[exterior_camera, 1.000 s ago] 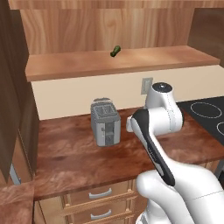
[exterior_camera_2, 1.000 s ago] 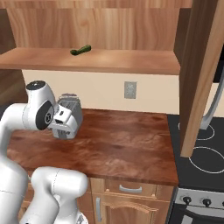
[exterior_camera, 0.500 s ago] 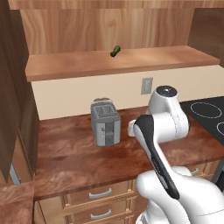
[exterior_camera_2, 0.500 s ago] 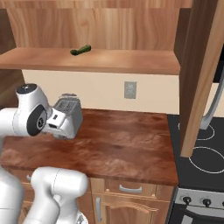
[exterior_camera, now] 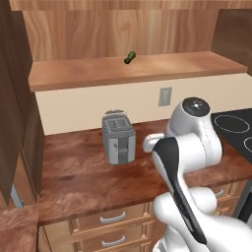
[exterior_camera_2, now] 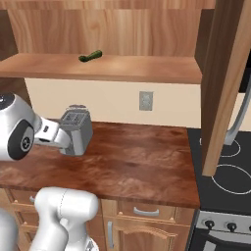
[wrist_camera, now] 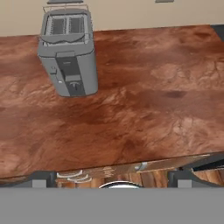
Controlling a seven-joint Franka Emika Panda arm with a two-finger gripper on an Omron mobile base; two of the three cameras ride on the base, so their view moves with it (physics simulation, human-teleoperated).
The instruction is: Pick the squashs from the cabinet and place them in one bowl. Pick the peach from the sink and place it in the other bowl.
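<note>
A dark green elongated squash [exterior_camera: 130,57] [exterior_camera_2: 90,56] lies alone on the plank shelf of the open wall cabinet [exterior_camera: 138,72] [exterior_camera_2: 127,68], high above the counter. My gripper [wrist_camera: 113,180] is open and holds nothing. Its dark fingertips [wrist_camera: 43,178] stand wide apart at the bottom of the hand view. It hovers over the front part of the brown counter [wrist_camera: 144,113], with the toaster ahead of it and to the left. The arm [exterior_camera: 189,147] [exterior_camera_2: 29,135] is folded low, well below the shelf. The peach, the sink and both bowls are out of view.
A grey two-slot toaster [exterior_camera: 118,137] [exterior_camera_2: 77,128] [wrist_camera: 68,54] stands on the counter by the back wall. A wall outlet [exterior_camera: 166,96] [exterior_camera_2: 145,100] is behind it. A black stovetop [exterior_camera: 231,123] [exterior_camera_2: 220,166] adjoins on the right. A dark cabinet door [exterior_camera_2: 225,83] hangs open there.
The arm has drawn back a little, bringing the hand away from the toaster. The squash and the toaster have stayed put.
</note>
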